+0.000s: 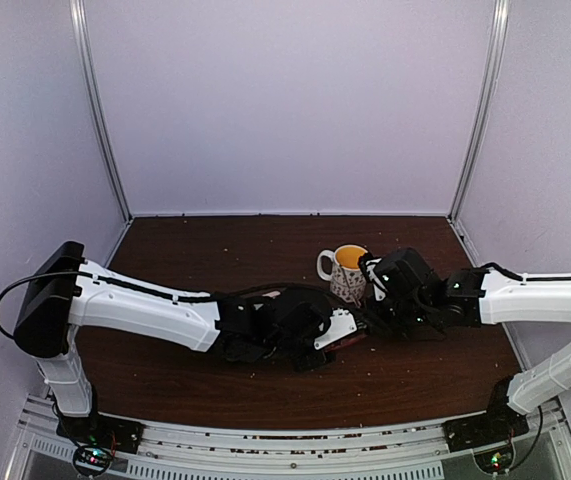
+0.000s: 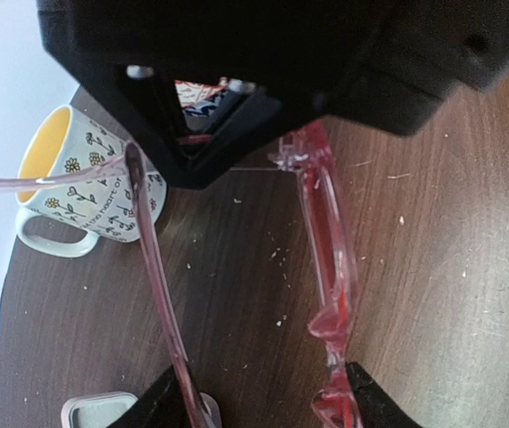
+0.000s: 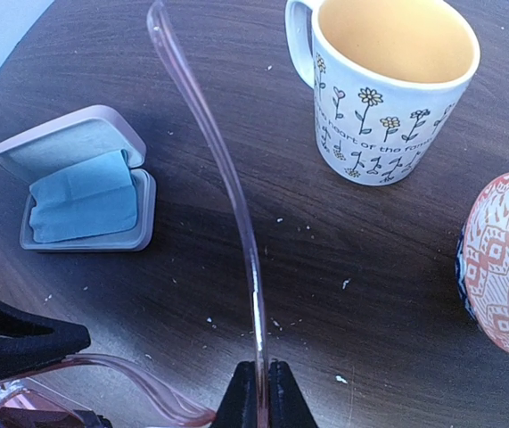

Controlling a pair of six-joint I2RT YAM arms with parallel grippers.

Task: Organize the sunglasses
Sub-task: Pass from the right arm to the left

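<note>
The sunglasses [image 2: 330,259] are reddish-pink, with the front frame at the right of the left wrist view and one long temple [image 2: 156,285] at the left. My left gripper [image 2: 267,392] holds them between its fingers, one finger against the temple and the other against the front frame. My right gripper [image 3: 258,370] is shut on the other temple [image 3: 236,205], which curves up and away from its jaws. In the top view both grippers, left [image 1: 333,335] and right [image 1: 370,318], meet at the table's middle with the sunglasses [image 1: 353,342] between them.
A flowered mug [image 1: 347,270] with a yellow inside stands just behind the grippers [image 3: 388,89]. An open pink case [image 3: 76,187] holding a light blue cloth [image 3: 85,201] lies to the left. An orange-and-white patterned round object [image 3: 504,267] sits beside the mug.
</note>
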